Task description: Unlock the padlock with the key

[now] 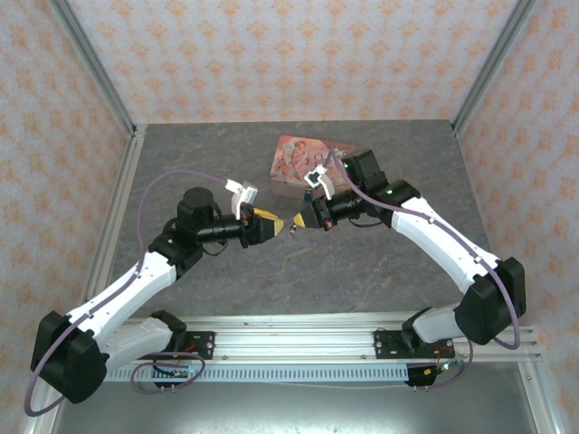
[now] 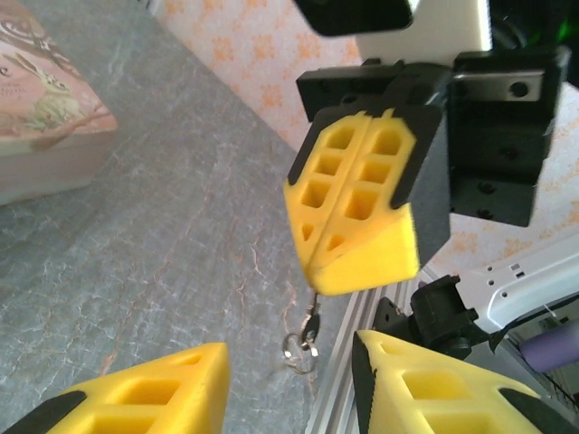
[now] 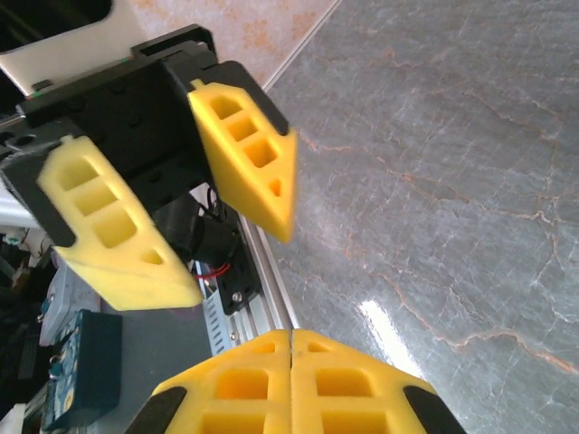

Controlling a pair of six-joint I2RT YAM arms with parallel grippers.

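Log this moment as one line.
left pincer open; right pincer shut, small silver metal ring chain dangling from it; pincers facing above grey marbled table; pink illustrated tin box on table

Left hand (image 1: 274,226) faces right hand (image 1: 298,222) near pink tin (image 1: 291,161).

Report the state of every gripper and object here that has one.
Left yellow-fingered gripper: open, empty.
Right yellow-fingered gripper: shut on a ring's link.
Silver ring on short metal link: dangling below right fingertips, off the table.
Pink illustrated tin box: lid closed, resting on grey marbled table.
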